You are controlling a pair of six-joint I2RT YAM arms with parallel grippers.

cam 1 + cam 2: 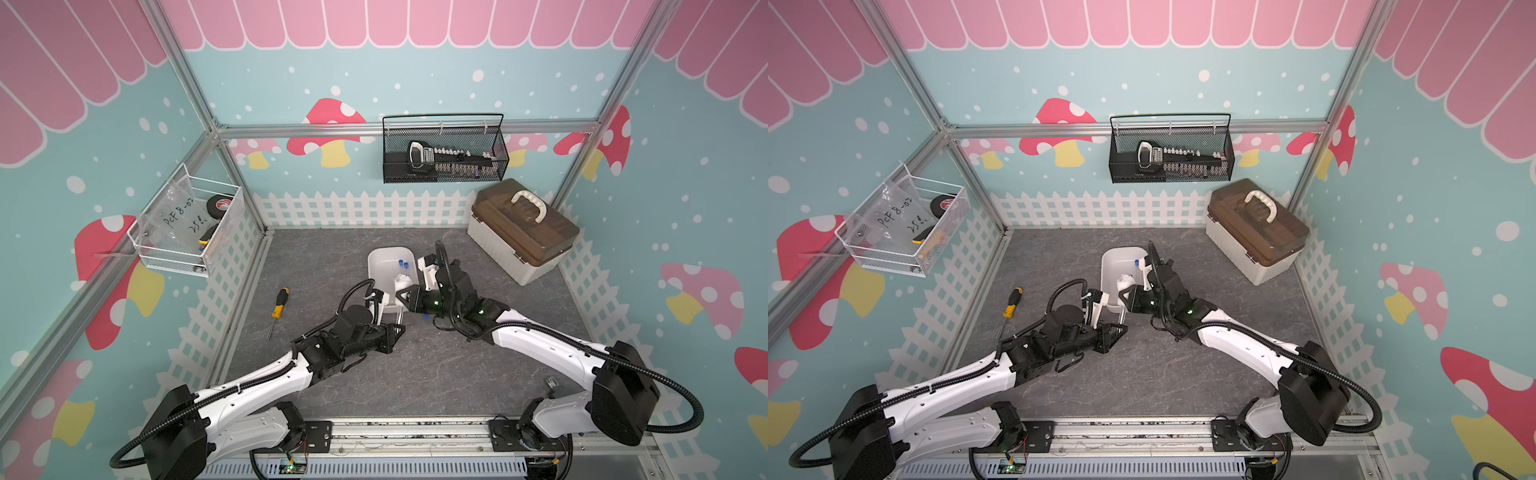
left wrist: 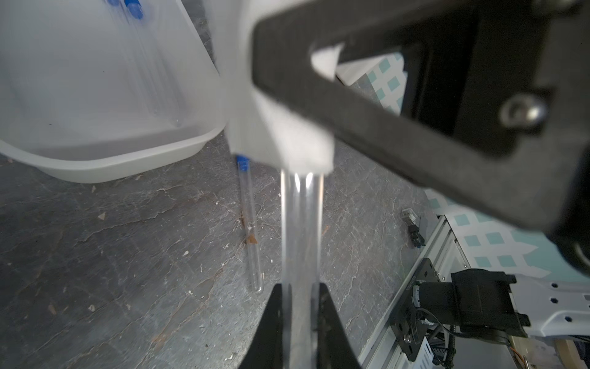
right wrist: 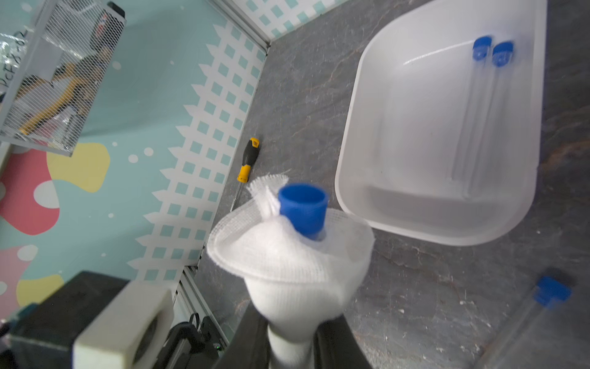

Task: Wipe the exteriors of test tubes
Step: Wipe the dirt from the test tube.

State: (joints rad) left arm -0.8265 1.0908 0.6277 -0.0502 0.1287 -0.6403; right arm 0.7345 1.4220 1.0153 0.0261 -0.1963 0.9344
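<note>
In both top views a white tub [image 1: 380, 262] [image 1: 1113, 266] on the grey surface [image 1: 415, 374] holds two blue-capped test tubes [image 1: 403, 268]. Left wrist view: left jaws clamp narrowly on a third tube [image 2: 300, 230]; a fourth tube [image 2: 250, 223] lies on the surface near the tub. Right wrist view: right jaws pinch white gauze [image 3: 287, 262] wrapped around that held tube.

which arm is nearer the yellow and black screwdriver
Left. The left arm is beside the screwdriver; the right arm is farther away, on the white tray's other side.
</note>
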